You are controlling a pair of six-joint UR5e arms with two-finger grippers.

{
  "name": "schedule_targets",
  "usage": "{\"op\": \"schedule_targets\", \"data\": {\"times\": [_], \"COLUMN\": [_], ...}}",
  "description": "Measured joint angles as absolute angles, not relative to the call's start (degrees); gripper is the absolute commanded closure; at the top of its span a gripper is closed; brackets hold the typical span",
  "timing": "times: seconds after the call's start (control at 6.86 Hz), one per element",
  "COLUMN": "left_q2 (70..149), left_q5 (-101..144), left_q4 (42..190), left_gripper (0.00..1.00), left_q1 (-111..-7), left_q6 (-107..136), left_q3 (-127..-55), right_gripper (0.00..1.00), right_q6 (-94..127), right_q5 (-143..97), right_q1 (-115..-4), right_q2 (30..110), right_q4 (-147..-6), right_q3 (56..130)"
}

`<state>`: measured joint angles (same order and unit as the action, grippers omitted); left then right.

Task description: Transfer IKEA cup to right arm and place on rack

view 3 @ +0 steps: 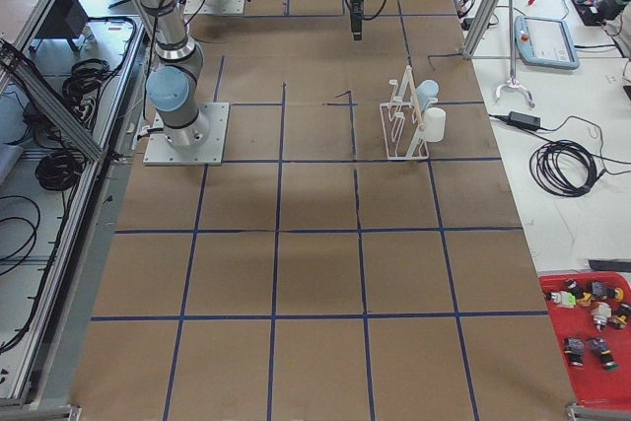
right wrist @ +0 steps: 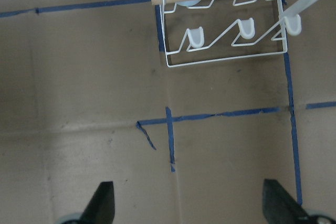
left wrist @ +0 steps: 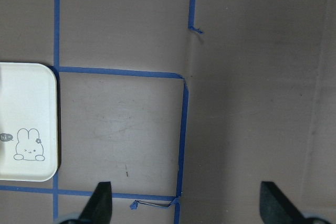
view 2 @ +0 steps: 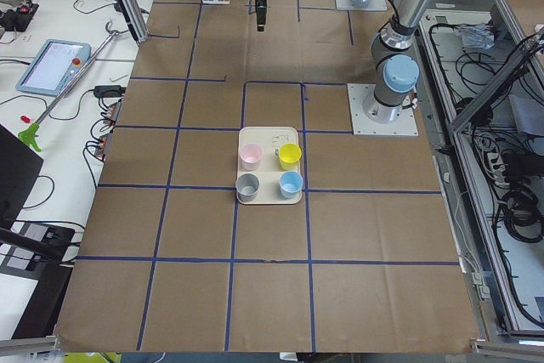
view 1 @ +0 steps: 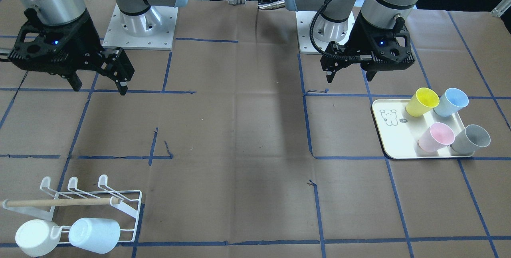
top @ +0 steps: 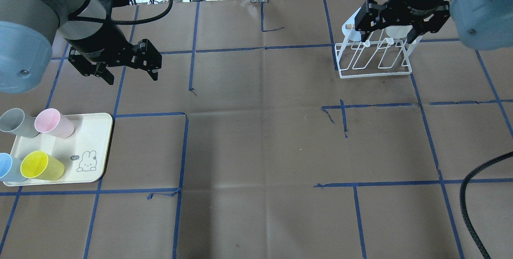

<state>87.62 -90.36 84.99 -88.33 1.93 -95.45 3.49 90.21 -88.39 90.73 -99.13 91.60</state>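
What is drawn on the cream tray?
A small outlined bunny with a "hi" bubble on the tray, clearest in the left wrist view.

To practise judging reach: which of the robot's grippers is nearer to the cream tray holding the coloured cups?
Left. The left gripper hangs open above the table just off the tray edge. The right gripper is far across the table, by the white rack.

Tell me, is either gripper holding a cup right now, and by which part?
Nothing is held. The black two-finger left gripper and the matching right gripper are both open and empty.
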Motion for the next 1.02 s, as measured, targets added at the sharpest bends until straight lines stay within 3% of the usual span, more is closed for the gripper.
{"op": "schedule_targets", "data": {"times": [1.02], "left_q2": [87.63], "left_q5": [-90.32], "left_q4": [84.99], "left_gripper": [0.0], "left_q1": [-88.33], "left_q6": [1.93], "left_q3": [-95.45], "right_gripper": [0.0], "right_q6": [3.6], "right_q5": [90.44], "right_q1": [-90.68], "right_q2": [91.94], "right_q4": [-88.61], "right_q3": [88.65]}}
